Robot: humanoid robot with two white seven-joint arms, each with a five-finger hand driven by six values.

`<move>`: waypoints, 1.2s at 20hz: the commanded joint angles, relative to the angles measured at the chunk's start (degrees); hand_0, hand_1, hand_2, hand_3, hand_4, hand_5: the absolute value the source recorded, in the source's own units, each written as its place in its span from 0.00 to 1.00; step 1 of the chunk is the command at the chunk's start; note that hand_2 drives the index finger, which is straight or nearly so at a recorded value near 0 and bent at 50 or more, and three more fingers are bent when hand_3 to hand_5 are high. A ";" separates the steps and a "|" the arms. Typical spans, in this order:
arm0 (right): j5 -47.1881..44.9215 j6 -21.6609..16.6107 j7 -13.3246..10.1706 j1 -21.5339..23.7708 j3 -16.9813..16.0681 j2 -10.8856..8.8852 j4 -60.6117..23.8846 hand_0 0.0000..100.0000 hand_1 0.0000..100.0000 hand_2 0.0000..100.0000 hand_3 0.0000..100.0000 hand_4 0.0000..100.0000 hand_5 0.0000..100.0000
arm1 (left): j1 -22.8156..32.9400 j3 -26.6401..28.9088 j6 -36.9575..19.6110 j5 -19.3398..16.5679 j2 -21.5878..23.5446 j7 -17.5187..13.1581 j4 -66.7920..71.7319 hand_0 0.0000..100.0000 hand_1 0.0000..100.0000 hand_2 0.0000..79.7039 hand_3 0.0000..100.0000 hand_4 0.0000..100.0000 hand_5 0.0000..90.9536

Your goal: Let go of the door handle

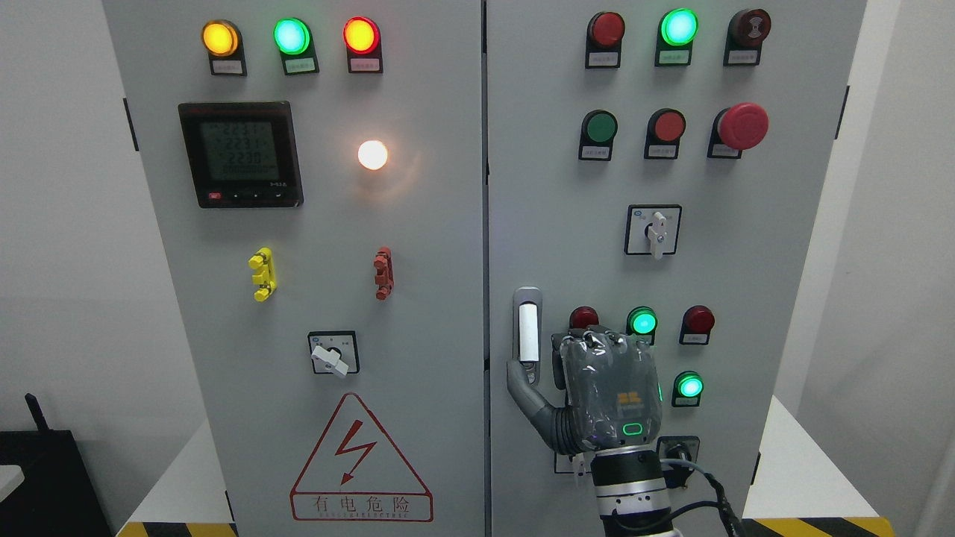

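Observation:
The door handle (pixel 527 332), a silver recessed latch with a white bar, sits at the left edge of the cabinet's right door (pixel 753 283). My right hand (pixel 589 380) is just right of it, its back toward the camera and its arm rising from the bottom edge. The fingers (pixel 604 343) lie against the panel beside the handle, not wrapped around it. The thumb (pixel 526 395) reaches left, its tip at the handle's lower end. Nothing is held in the hand. The left arm does not show.
Lit lamps and push buttons (pixel 642 322) surround the hand on the right door, with a rotary switch (pixel 654 231) above. The left door (pixel 298 298) carries a meter, another rotary switch and a high-voltage warning triangle (pixel 360 462). Both doors look closed.

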 commanded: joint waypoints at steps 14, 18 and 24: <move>-1.02 0.03 -1.05 0.27 -1.18 0.08 -0.30 0.46 0.34 0.92 1.00 0.92 0.99 | 0.00 -0.79 0.04 0.00 -0.01 -0.04 1.14 0.12 0.39 0.00 0.00 0.00 0.00; -1.02 0.03 -1.84 0.88 -1.62 0.00 -0.48 0.46 0.34 0.92 1.00 0.92 0.99 | 0.00 -0.79 0.04 0.00 -0.01 -0.04 1.14 0.12 0.39 0.00 0.00 0.00 0.00; -1.02 -0.06 -2.02 1.50 -2.58 -0.27 -1.45 0.46 0.36 0.92 1.00 0.92 0.99 | 0.00 -0.79 0.04 0.00 -0.01 -0.04 1.14 0.12 0.39 0.00 0.00 0.00 0.00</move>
